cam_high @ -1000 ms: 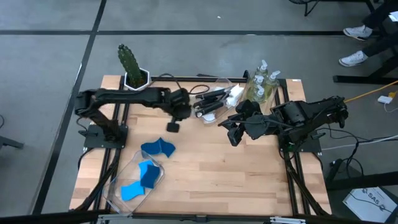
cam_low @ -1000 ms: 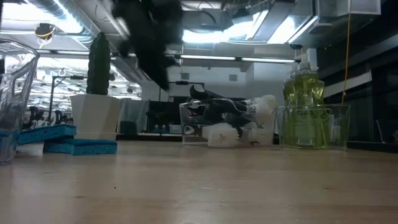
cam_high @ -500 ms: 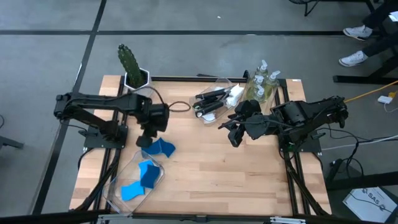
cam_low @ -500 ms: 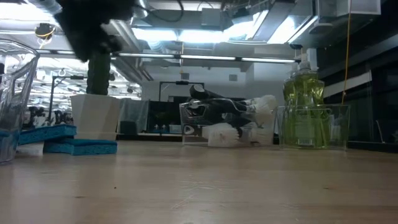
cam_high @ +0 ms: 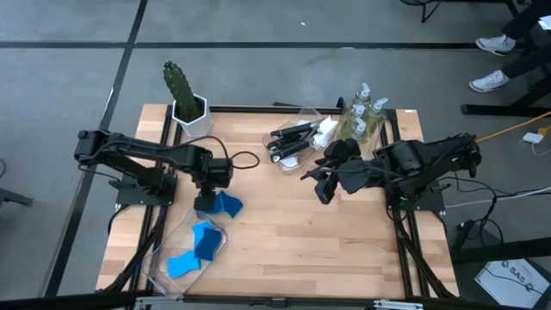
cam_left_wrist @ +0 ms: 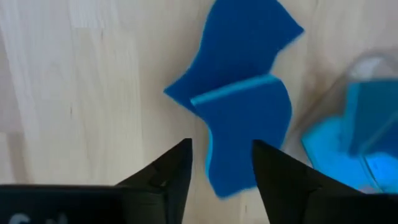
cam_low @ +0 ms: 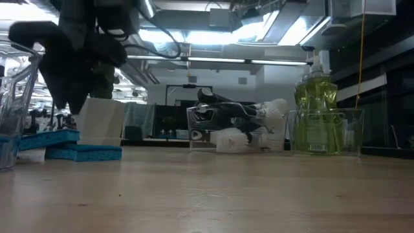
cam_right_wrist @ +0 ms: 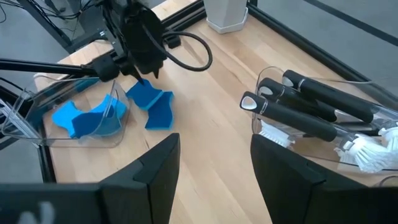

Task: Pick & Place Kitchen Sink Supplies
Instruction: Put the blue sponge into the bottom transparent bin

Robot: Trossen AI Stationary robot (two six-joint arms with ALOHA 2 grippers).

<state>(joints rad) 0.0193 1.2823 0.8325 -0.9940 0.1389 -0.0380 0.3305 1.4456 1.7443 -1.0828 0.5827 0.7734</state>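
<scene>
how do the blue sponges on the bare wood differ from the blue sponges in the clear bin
The two flat blue sponges on the wooden table lie overlapping on bare wood, directly under the left gripper, whose fingers are open. The blue sponges in the clear plastic bin sit inside its walls, nearer the table's front edge, with no gripper over them. Both sets share the same wavy outline and colour.

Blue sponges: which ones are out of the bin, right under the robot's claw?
The two overlapping sponges on the bare table, below the left gripper, whose fingers are open. The other sponges lie inside the clear bin.
</scene>
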